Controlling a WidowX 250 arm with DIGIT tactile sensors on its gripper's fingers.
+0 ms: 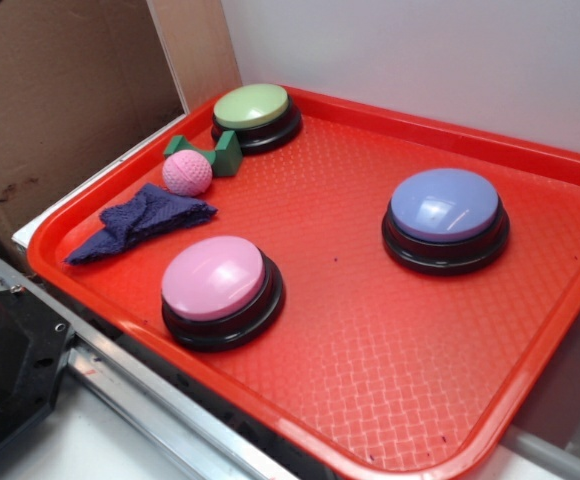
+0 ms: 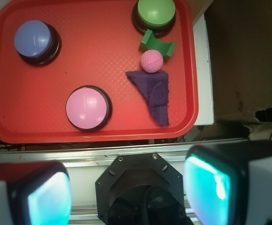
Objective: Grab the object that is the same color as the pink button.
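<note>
On the red tray (image 1: 530, 330), near its corner, pink dimpled ball (image 1: 187, 172) sits touching the green notched block (image 1: 220, 155), just beside the dark blue cloth (image 1: 140, 220). Pink button (image 1: 215, 280) apart, nearer the front rim. Lavender-blue button (image 1: 444, 205) and pale green button (image 1: 252, 106) elsewhere. Tool (image 2: 126, 192) open, empty, off the tray.

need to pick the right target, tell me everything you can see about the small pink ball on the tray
The small pink ball is round, matte pink with a finely dimpled surface, much smaller than the pink button it matches in color. It sits on the red tray near one edge, against the green notched block and at the top corner of the dark blue cloth. Nothing holds it; the tool is open, off the tray.
</note>
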